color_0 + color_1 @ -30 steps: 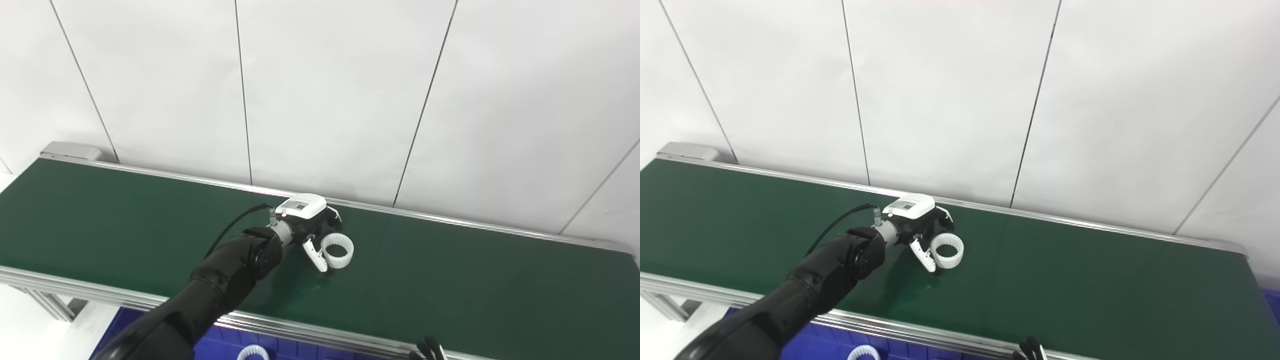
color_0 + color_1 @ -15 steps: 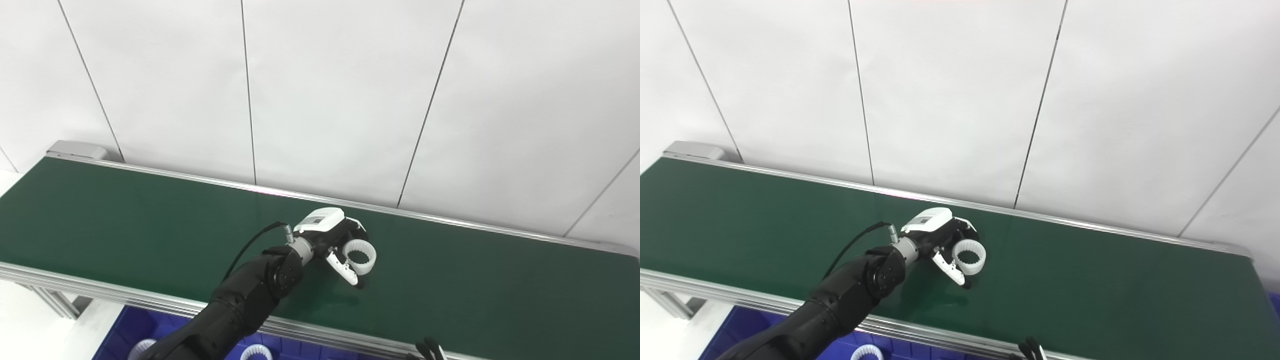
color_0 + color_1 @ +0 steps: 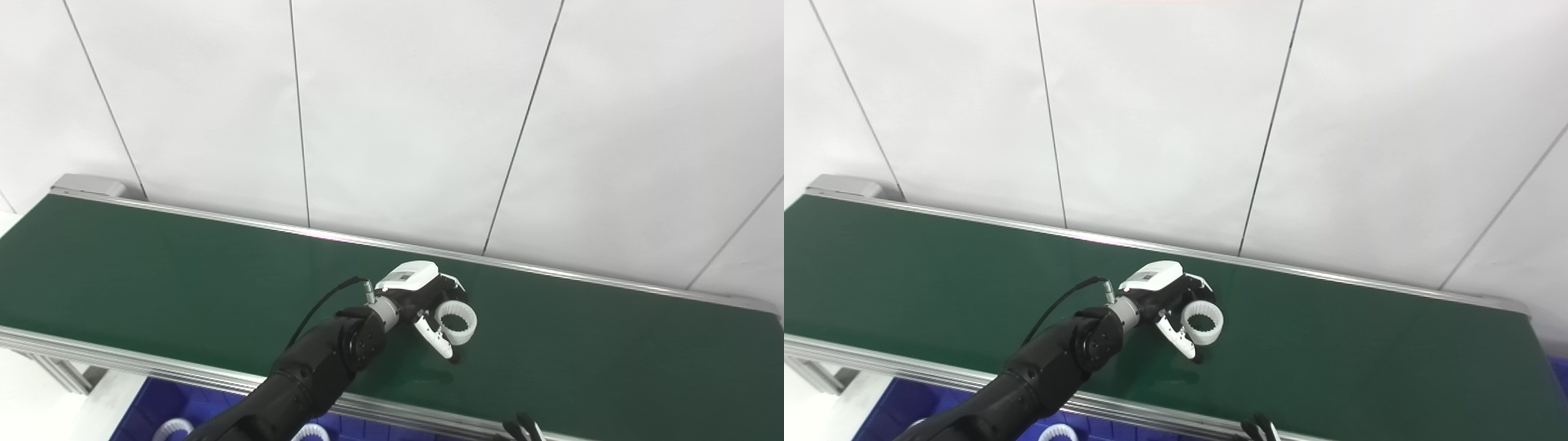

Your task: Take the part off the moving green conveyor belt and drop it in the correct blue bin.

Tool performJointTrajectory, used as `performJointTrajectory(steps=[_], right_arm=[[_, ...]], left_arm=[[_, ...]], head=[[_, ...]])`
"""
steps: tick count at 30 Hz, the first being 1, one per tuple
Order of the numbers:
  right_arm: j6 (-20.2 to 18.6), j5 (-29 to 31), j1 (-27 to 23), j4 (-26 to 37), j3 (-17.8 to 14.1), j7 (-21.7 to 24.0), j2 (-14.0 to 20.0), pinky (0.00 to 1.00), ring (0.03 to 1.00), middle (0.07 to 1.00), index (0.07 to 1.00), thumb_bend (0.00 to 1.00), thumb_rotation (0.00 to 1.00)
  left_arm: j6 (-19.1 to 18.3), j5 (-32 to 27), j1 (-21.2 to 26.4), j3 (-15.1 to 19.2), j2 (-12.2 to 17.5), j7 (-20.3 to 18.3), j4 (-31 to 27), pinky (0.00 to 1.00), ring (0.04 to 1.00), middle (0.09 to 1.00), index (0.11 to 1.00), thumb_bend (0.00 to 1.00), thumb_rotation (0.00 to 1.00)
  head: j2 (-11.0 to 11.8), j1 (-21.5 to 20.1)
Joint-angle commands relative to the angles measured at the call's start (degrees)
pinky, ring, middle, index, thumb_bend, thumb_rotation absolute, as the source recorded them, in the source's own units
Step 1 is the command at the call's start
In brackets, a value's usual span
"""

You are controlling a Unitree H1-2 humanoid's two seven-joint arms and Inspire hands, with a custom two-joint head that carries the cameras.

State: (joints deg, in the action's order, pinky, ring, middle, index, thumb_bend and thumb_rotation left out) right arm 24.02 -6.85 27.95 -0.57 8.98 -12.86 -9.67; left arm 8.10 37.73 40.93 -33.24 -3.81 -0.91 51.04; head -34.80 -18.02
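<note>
White toothed ring (image 3: 456, 321) sits clasped in my left hand (image 3: 429, 300) above the green belt (image 3: 153, 275); my right hand (image 3: 519, 427), at 5 o'clock, is cropped, grip unclear.

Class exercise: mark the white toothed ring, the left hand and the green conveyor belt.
white toothed ring (image 3: 456, 321): left eye view, on its rim.
left hand (image 3: 422, 294): left eye view, on its middle.
green conveyor belt (image 3: 906, 269): right eye view, on bare belt surface.
</note>
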Motion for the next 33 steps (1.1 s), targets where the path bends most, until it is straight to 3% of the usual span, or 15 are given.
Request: performJointTrajectory(steps=[1, 5, 8, 9, 10, 11, 13, 18, 20, 32, 33], right_arm=[[1.04, -1.43, 0.21, -0.40, 3.72, -0.56, -6.57, 0.77, 0.788, 0.836, 0.877, 0.72, 0.79], [0.81, -2.25, 0.31, -0.67, 4.29, -1.09, -7.46, 0.77, 0.784, 0.831, 0.868, 0.74, 0.77], [1.19, -2.89, 0.30, -1.06, 4.86, -1.56, -7.79, 0.75, 0.777, 0.826, 0.868, 0.74, 0.76], [1.33, -3.12, 0.30, -1.15, 5.02, -1.71, -7.82, 0.76, 0.774, 0.824, 0.867, 0.73, 0.76], [1.42, -3.26, 0.29, -1.20, 5.14, -1.83, -7.82, 0.76, 0.772, 0.823, 0.867, 0.73, 0.76], [1.23, -3.69, 0.45, -1.03, 5.47, -2.02, -8.06, 0.76, 0.768, 0.823, 0.866, 0.73, 0.76], [0.54, -4.61, 0.84, -0.53, 6.04, -2.44, -8.51, 0.76, 0.763, 0.822, 0.866, 0.73, 0.76], [0.33, -4.64, 1.30, -0.15, 6.76, -2.70, -8.84, 0.76, 0.757, 0.823, 0.868, 0.73, 0.77], [0.52, -4.46, 1.49, -0.09, 6.98, -2.66, -8.96, 0.75, 0.752, 0.817, 0.869, 0.74, 0.77], [-0.08, -3.95, 1.72, 0.33, 7.16, -2.32, -8.86, 0.76, 0.746, 0.807, 0.868, 0.76, 0.79], [-0.12, -3.88, 1.71, 0.40, 7.16, -2.27, -8.81, 0.76, 0.746, 0.808, 0.870, 0.76, 0.79]], left_arm=[[1.81, 0.57, -0.27, -1.27, -2.18, 0.72, 0.37, 0.78, 0.664, 0.736, 0.700, 0.93, 0.23], [5.71, 1.45, -0.98, -1.33, -4.43, 11.57, 5.93, 0.72, 0.618, 0.680, 0.641, 0.89, 0.18], [8.57, 0.99, -1.08, -0.94, -5.72, 15.95, 9.96, 0.63, 0.592, 0.612, 0.588, 0.84, 0.12], [9.25, 1.03, -0.97, -1.00, -5.99, 16.96, 11.02, 0.56, 0.557, 0.583, 0.531, 0.65, 0.09], [9.74, 1.05, -0.86, -1.06, -6.18, 17.67, 11.81, 0.53, 0.542, 0.571, 0.507, 0.58, 0.08], [10.34, 0.81, -1.16, -0.89, -6.70, 18.65, 12.87, 0.48, 0.483, 0.504, 0.505, 0.54, 0.04], [11.21, 1.11, -1.57, -1.36, -7.61, 19.99, 14.83, 0.42, 0.433, 0.459, 0.510, 0.53, 0.01], [12.23, 1.34, -1.54, -2.14, -8.55, 20.23, 16.94, 0.33, 0.355, 0.410, 0.519, 0.52, 0.00], [12.37, 0.71, -1.61, -1.82, -8.86, 19.54, 17.16, 0.26, 0.305, 0.466, 0.491, 0.52, 0.00], [11.42, 2.14, -0.16, -5.24, -7.36, 17.80, 13.98, 0.32, 0.350, 0.476, 0.487, 0.52, 0.00], [10.97, 2.08, 0.11, -5.30, -6.82, 16.99, 12.52, 0.36, 0.393, 0.445, 0.509, 0.52, 0.00]], head=[[0.08, 0.02], [0.03, -2.42], [-0.06, -3.26], [-0.06, -3.26], [-0.06, -3.26], [-0.48, -4.21], [-0.76, -4.40], [-1.04, -4.44], [-1.13, -4.40], [-1.42, -3.86], [-1.42, -3.86]])
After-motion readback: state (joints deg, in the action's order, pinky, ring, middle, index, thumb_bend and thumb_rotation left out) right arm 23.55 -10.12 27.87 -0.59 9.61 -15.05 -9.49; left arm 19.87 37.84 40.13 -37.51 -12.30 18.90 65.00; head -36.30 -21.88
